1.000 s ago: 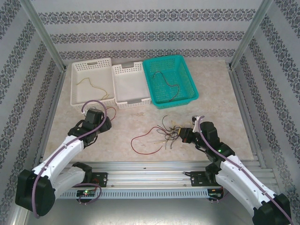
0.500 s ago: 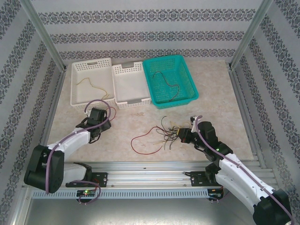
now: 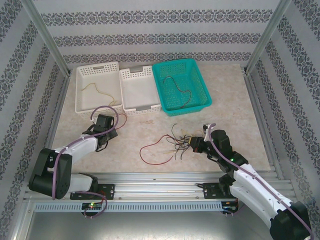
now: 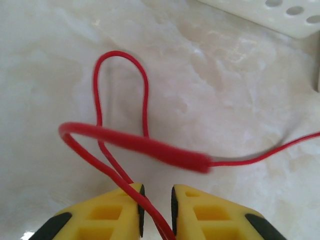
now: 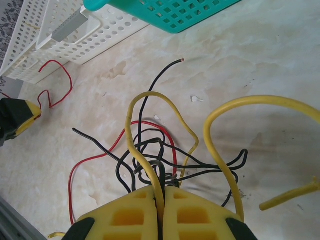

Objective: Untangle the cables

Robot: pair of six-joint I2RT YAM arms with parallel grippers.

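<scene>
Two robot arms work a pale marbled worktop (image 3: 230, 115); the right jaws are pressed together on the cables (image 5: 150, 170), a knot of yellow, black and red strands bunched right at their tips; one yellow cable (image 5: 150, 93) arches up out of the seam between the yellow fingers (image 5: 125, 215), black strands fan out ahead of those jaws, and a red strand (image 5: 70, 190) sweeps away to their left across the worktop. Seen from above, the knot lies just ahead of the right jaws, between the two arms and nearer the right one; the left jaws sit well apart from it, off to its left. The left jaws stand narrow, a slim gap showing between their yellow fingers (image 4: 107, 220), and a separate red cable (image 4: 145, 100) runs down into that gap; whether it is pinched cannot be told; ahead of them this cable rises in a tall loop on the worktop, a blurred stretch crosses close above their tips, and a tail trails off to their right. Beyond both pairs of jaws three baskets stand side by side: a white basket (image 3: 100, 75) holding a loose yellow wire (image 3: 100, 91), just ahead of the left jaws; a second white basket (image 3: 137, 90) next to it; and a teal basket (image 3: 195, 75) holding a dark wire (image 3: 181, 91), well ahead of the right jaws.
</scene>
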